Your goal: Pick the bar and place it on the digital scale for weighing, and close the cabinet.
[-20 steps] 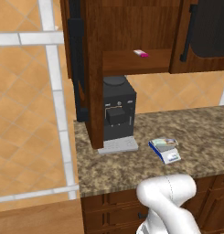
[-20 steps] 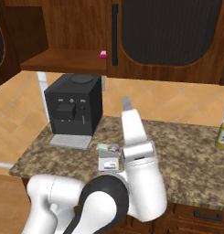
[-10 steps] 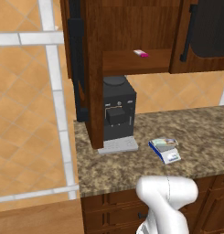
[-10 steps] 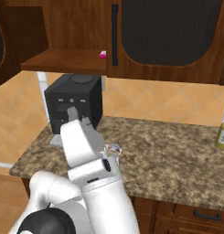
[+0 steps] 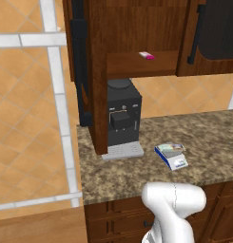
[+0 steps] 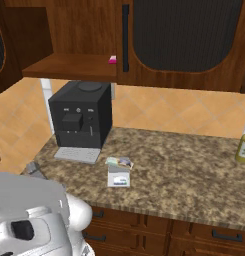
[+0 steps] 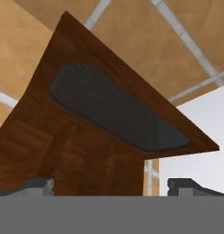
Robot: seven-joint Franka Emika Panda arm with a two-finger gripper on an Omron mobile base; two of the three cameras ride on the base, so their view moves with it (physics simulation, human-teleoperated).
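The bar (image 5: 170,147) sits on the digital scale (image 5: 172,157). The gripper (image 7: 111,185), fingers apart and empty, should push the cabinet (image 7: 99,128) door shut slowly.

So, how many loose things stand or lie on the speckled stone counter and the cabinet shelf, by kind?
Black box-shaped coffee machine: 1
Blue-based flat digital scale: 1
Pale wrapped bar on the scale: 1
Small pink-and-white item on the shelf: 1
Yellowish bottle: 1
Total: 5

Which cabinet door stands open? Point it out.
The left door of the cabinet stands open, swung out edge-on beside the coffee machine, baring the shelf. The right door sits shut and flush.
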